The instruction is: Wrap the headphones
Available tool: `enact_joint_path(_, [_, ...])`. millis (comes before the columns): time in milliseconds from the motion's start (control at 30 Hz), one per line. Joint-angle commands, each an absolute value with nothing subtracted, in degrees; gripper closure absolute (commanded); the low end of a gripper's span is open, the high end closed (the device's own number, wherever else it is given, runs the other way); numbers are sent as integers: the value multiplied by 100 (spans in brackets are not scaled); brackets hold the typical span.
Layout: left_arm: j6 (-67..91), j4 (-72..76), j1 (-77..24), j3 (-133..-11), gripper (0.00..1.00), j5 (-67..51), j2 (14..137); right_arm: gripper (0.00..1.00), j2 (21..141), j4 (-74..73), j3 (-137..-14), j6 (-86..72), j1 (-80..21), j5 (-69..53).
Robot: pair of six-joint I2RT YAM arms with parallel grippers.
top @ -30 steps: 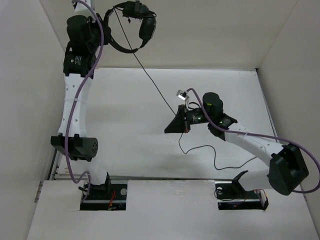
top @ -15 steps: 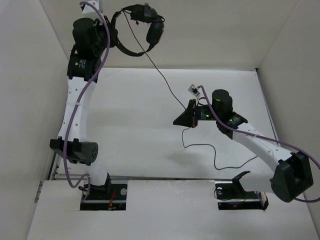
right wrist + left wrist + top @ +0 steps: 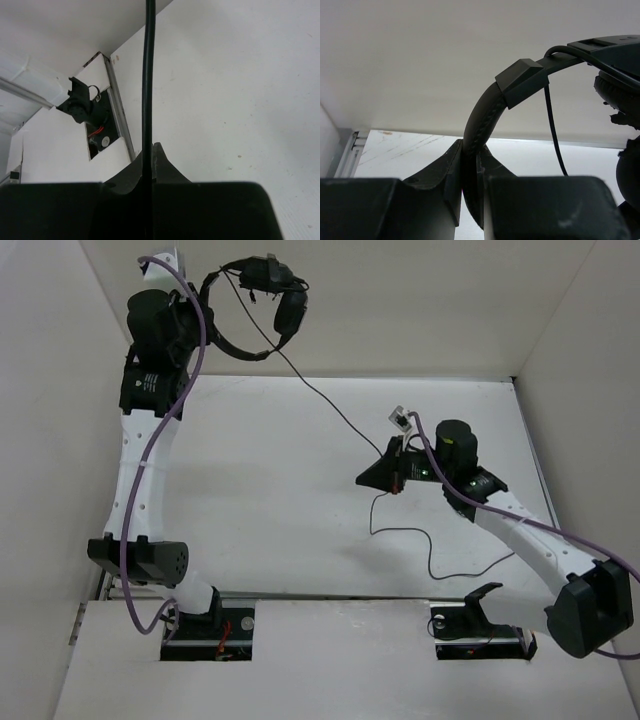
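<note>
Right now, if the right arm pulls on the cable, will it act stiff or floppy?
Probably floppy: past the right fingers the cable lies in loose curves on the table. Toward the headphones it runs straight, so it likely tautens under pull. Being thin, it may slip.

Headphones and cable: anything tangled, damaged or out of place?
The ear cushions' covering is torn and flaking. The left gripper holds the headphones aloft by the headband; the cable runs cleanly to the right gripper, its slack lying in a loose loop on the table.
</note>
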State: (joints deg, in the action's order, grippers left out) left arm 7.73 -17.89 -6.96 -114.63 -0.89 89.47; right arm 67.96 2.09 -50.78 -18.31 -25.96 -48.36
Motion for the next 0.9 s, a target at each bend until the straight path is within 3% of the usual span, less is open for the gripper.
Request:
enact_joint_path(0, [642,-1152,-751,-11268,100,254,8850,100,6645,2,-5387,-1356,-2658,-4825])
enact_joint_path(233, [106,-897,-1111,-10724,100,922,8895,100,6732,-1378,-6370,358,-2957,-4141])
enact_joint_path(433, [-325,-738,-1480,-9854,100,1292,8763,100,7040,-2504,-7724,2378,-3220,-2578])
enact_joint_path(633, [-606,-721,-1858,-8843,100,1362,8491,100,7286,-2356,-8761,3935,-3405,-925])
enact_joint_path(867, [-536,-756,-1973,-8919,100,1406,8534,100,7392,-2891,-8887,4772,-4002,-782])
